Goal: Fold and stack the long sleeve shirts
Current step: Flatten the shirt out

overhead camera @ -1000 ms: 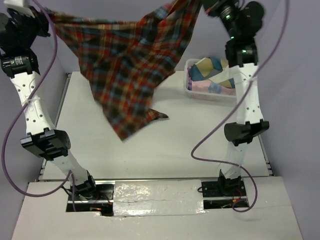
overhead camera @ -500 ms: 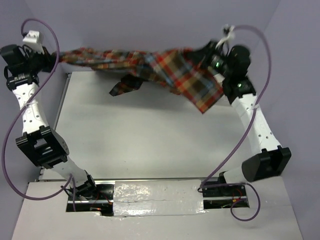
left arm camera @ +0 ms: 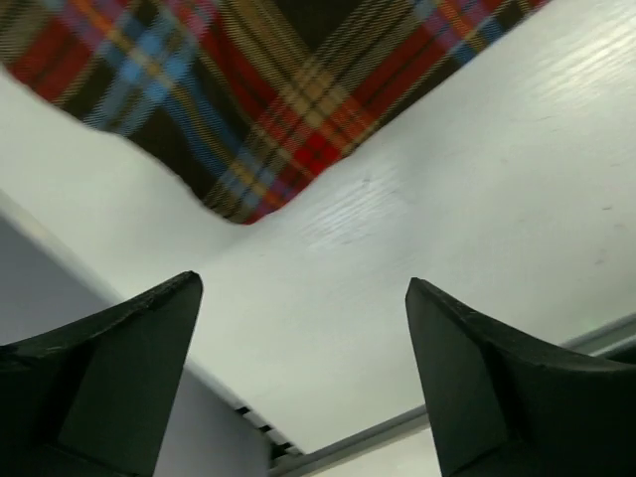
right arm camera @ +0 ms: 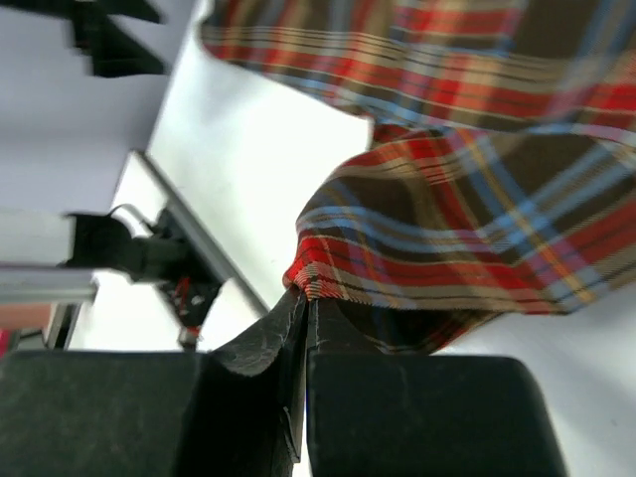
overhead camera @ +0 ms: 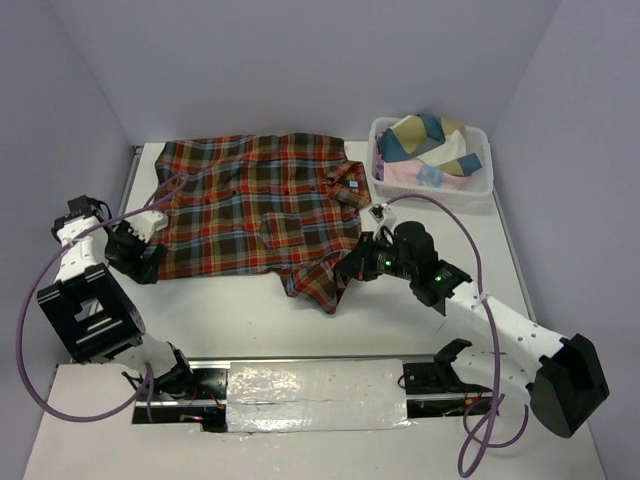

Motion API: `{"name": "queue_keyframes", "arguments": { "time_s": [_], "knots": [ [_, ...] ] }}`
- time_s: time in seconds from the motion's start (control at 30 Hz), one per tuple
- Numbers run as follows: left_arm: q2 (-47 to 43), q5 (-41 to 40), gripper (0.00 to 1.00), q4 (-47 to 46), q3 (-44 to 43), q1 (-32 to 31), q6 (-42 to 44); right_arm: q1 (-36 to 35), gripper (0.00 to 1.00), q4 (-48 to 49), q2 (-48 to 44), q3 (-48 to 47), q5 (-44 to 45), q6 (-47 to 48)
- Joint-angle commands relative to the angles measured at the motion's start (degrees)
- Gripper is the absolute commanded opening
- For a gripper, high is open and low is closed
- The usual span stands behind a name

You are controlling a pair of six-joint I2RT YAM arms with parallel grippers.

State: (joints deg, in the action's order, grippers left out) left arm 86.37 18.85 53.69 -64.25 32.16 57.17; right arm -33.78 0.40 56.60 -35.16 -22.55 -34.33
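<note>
The plaid shirt point(overhead camera: 255, 205) lies spread on the table point(overhead camera: 250, 310), the right gripper point(overhead camera: 356, 268) seemingly pinching its bunched near corner.

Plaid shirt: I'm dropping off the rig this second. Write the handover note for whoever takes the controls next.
Left gripper: open and empty, just off the shirt hem corner at the table's left side.
Right gripper: shut on the shirt edge at the bunched near-right corner.
Shirt: spread front-up on the table, collar toward the white basket, which holds other folded cloth.
Done: shirt laid out, mostly flat.
Left: release and smooth the rumpled near-right corner, then fold and stack. No fold made yet.
</note>
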Motion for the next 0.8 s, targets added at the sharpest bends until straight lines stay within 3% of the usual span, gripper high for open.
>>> {"name": "queue_keyframes", "arguments": {
  "time_s": [0.0, 0.03, 0.07, 0.1, 0.17, 0.2, 0.23, 0.27, 0.3, 0.37, 0.43, 0.53, 0.6, 0.77],
  "knots": [
    [-4.8, -0.3, 0.96, -2.1, -4.0, 1.3, 5.1, -0.2, 0.0, 6.0, 1.0, -0.4, 3.7, -3.3],
    [-5.1, 2.0, 0.91, 1.6, -4.9, 1.2, 8.4, -0.2, 0.0, 5.4, 1.2, -1.6, 4.1, -2.9],
    [-5.2, 4.9, 0.74, 4.2, -6.1, 1.1, 11.2, -0.2, 0.0, 4.2, 1.5, -2.2, 4.4, -2.4],
    [-5.2, 9.6, 0.63, 7.0, -6.2, 0.9, 14.8, -0.2, 0.0, 3.6, 2.0, -2.8, 4.9, -1.4],
    [-5.6, 10.8, 0.33, 11.1, -3.5, -1.3, 24.2, -0.3, 0.0, 1.9, 2.5, -4.3, 5.4, -0.5],
    [-5.9, 7.9, 0.32, 9.5, -1.8, -3.6, 25.7, -0.2, 0.0, 1.6, 2.8, -4.5, 5.7, 0.1],
    [-6.1, 5.3, 0.38, 6.9, 0.4, -5.0, 26.4, -0.2, 0.0, 1.6, 2.9, -4.3, 5.8, 0.3],
    [-6.1, 2.1, 0.53, 3.5, 4.6, -6.2, 26.2, -0.3, 0.0, 2.1, 2.9, -4.0, 5.8, 0.4],
    [-5.9, -1.2, 0.6, -3.3, 6.5, -9.1, 25.8, -0.2, 0.0, 2.2, 3.0, -3.8, 5.8, 0.3],
    [-5.5, -9.9, 0.72, -9.8, 10.9, -11.1, 25.5, -0.2, 0.0, 2.2, 3.1, -3.5, 5.4, 0.4],
    [-5.3, -14.0, 0.77, -17.8, 13.3, -12.4, 27.6, -0.2, 0.0, 2.1, 3.1, -3.3, 5.0, 0.8],
    [-5.3, -16.4, 0.95, -25.5, 17.0, -13.2, 31.9, -0.1, 0.0, 2.1, 2.6, -2.5, 4.8, 0.6],
    [-4.9, -17.3, 0.99, -31.4, 20.8, -13.4, 34.9, -0.1, 0.0, 2.1, 2.5, -1.8, 4.6, 0.4],
    [-2.5, -20.4, 0.98, -37.5, 26.2, -13.4, 39.0, -0.1, 0.0, 1.5, 1.6, -0.4, 5.0, -0.1]
  ]
}}
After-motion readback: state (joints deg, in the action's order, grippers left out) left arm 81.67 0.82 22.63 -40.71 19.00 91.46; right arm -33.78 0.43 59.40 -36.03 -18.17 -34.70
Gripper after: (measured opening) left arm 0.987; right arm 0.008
